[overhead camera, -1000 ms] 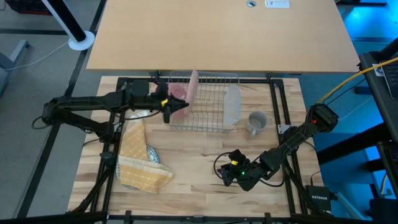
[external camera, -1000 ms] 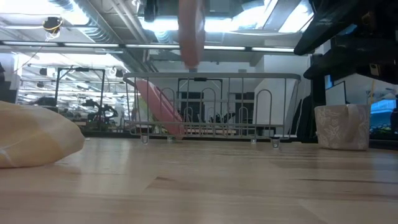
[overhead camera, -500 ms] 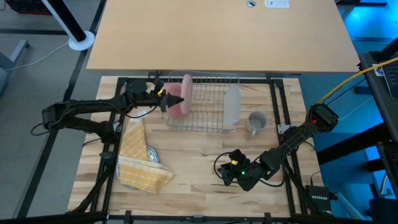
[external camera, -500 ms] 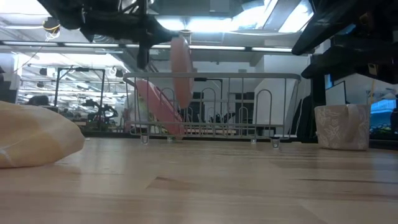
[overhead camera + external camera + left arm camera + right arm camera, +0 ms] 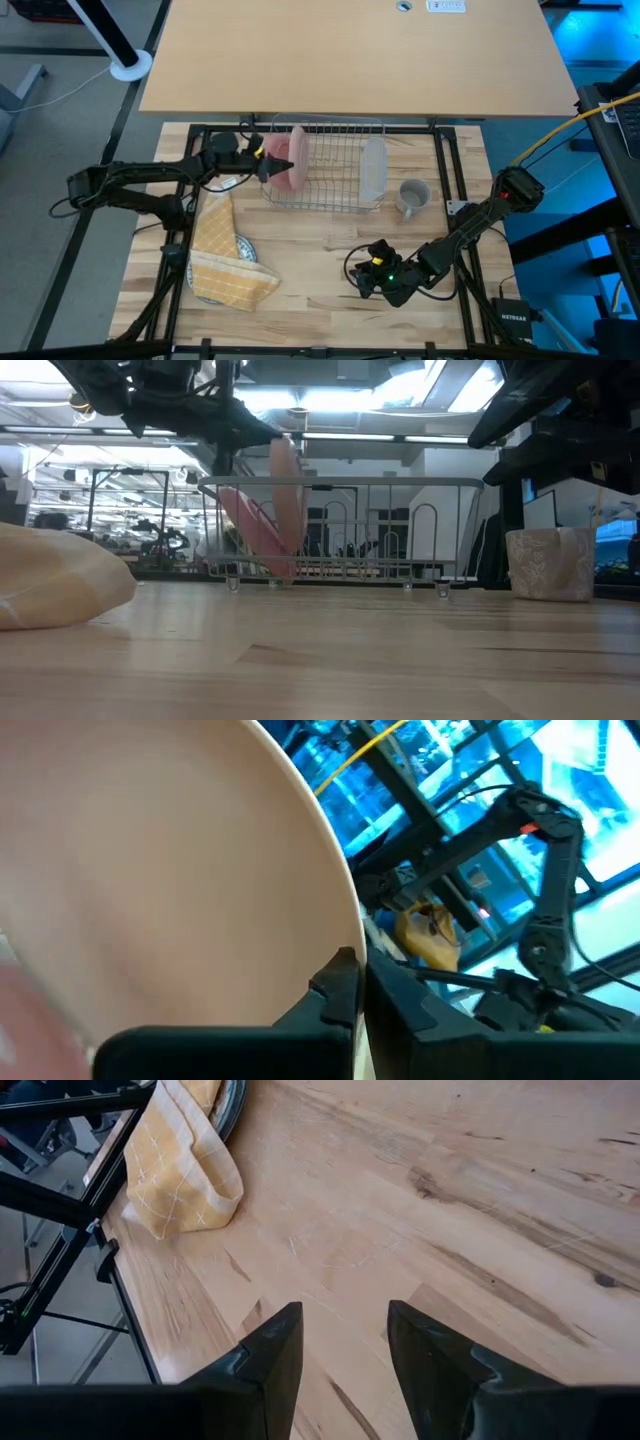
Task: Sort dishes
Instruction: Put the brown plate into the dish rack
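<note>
Even overhead light; ceiling glare in low view; pink plate [image 5: 150, 880] blurred close-up.

The wooden table [image 5: 320, 275] bears a wire rack [image 5: 330, 165], grey mug [image 5: 412, 196], and yellow cloth [image 5: 225, 255] apparently over a plate [image 5: 245, 247].

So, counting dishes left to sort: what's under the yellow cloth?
A patterned plate's rim pokes out from under the yellow cloth, right of it. The rest of the plate, and anything else beneath, is covered.
</note>
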